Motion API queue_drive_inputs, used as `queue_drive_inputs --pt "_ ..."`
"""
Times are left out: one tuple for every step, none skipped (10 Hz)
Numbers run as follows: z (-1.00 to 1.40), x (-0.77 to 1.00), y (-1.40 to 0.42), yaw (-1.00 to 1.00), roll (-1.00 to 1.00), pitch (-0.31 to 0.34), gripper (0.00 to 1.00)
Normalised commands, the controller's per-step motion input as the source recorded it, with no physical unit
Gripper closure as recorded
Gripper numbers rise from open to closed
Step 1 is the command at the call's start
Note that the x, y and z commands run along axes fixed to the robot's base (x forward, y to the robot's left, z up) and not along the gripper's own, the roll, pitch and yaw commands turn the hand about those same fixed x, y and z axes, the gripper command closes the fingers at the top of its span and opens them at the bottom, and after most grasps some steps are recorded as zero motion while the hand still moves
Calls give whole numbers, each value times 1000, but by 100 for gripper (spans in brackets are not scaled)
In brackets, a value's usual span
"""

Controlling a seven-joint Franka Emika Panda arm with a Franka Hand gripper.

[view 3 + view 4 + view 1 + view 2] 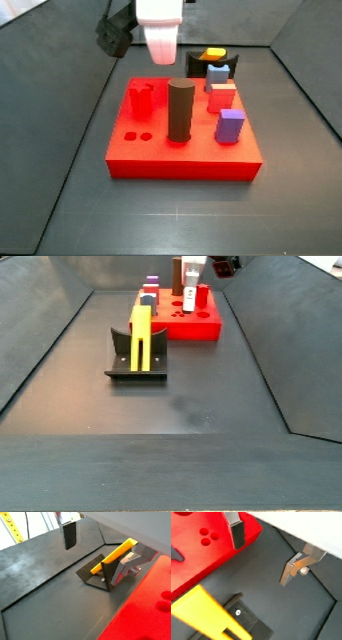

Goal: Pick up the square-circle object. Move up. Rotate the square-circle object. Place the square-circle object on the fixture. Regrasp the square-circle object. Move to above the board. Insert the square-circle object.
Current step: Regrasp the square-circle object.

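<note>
I see the gripper (264, 552) open and empty above the floor; a side view shows the square-circle object (139, 331) leaning upright on the fixture (136, 364), the board (194, 324) behind.

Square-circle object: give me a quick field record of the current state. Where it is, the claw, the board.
object: square-circle object, yellow bar, leaning upright on the fixture
held: no, nothing between the fingers
claw: claw open, above the floor between fixture and board; fingers empty
board: board red slab, behind the fixture in a side view
on board: dark cylinder, purple block, red pegs
insertion: not yet done
</note>
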Motion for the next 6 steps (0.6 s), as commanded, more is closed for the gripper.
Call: queue_drive_inputs --pt "-14 1000 -10 76 68 172 0" --pt "-9 1000 -14 73 58 165 0" --pt "-5 1000 -18 73 50 162 0" --pt "-8 1000 -22 71 41 162 0" --pt "-6 1000 -23 71 35 162 0" --pt "-5 1000 -26 69 33 166 0"
